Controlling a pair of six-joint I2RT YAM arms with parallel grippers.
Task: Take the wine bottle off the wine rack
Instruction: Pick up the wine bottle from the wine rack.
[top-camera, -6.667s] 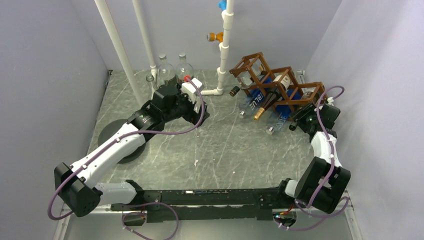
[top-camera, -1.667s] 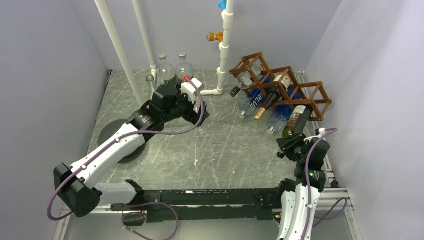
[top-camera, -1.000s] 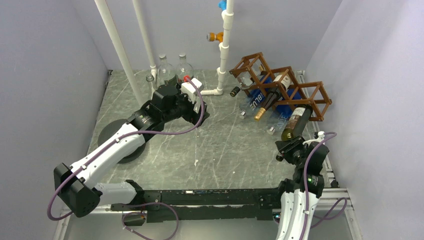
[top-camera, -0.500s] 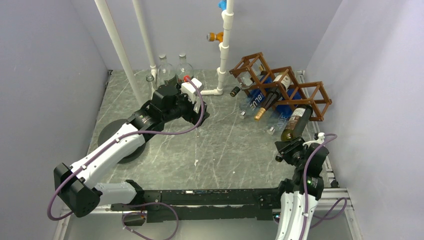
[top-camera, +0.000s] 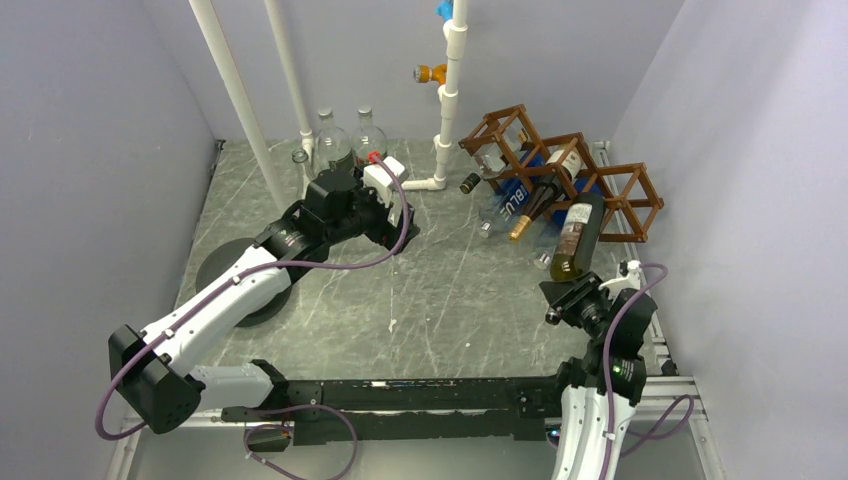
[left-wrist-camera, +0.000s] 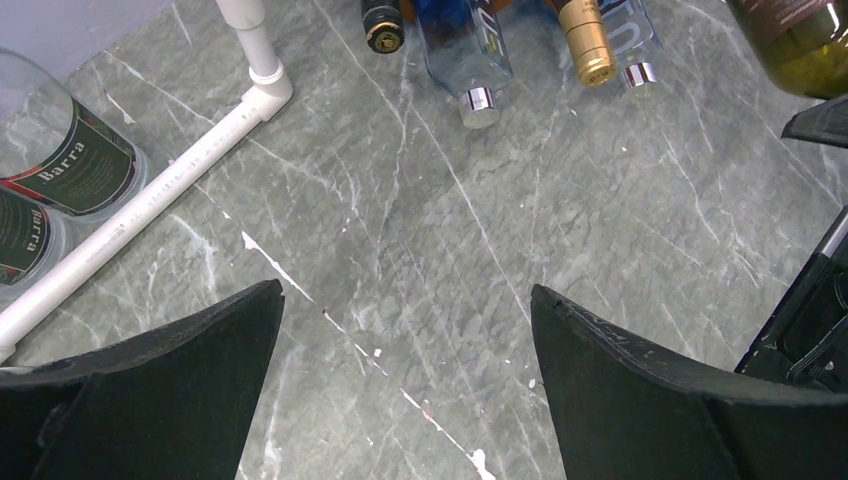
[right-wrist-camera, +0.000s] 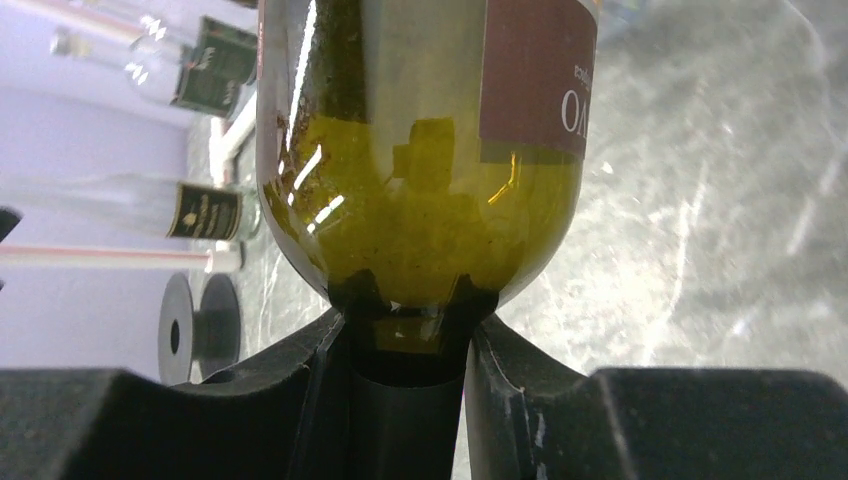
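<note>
The wine bottle (top-camera: 577, 232), olive-green glass with a dark red label, hangs in my right gripper (top-camera: 566, 297), which is shut on its neck. Its base points up and away toward the wine rack (top-camera: 620, 185), a brown wooden lattice at the back right, and overlaps the rack's front in the top view. In the right wrist view the bottle (right-wrist-camera: 420, 150) fills the frame, its dark-capped neck pinched by the gripper (right-wrist-camera: 405, 345). My left gripper (top-camera: 402, 228) hovers open over bare table at centre left; in its own view the gripper (left-wrist-camera: 405, 300) holds nothing.
Other bottles lie in the rack, necks toward me: a gold-foil one (top-camera: 528, 212) and blue-labelled clear ones (top-camera: 508, 205). White pipes (top-camera: 447, 110) and clear glass bottles (top-camera: 345, 142) stand at the back. A black disc (top-camera: 222, 272) lies at left. The right wall is close.
My right gripper has pulled well back from the rack with the wine bottle, and the bottle's base has swung left and further from the rack's right cell. The left arm has not moved.
</note>
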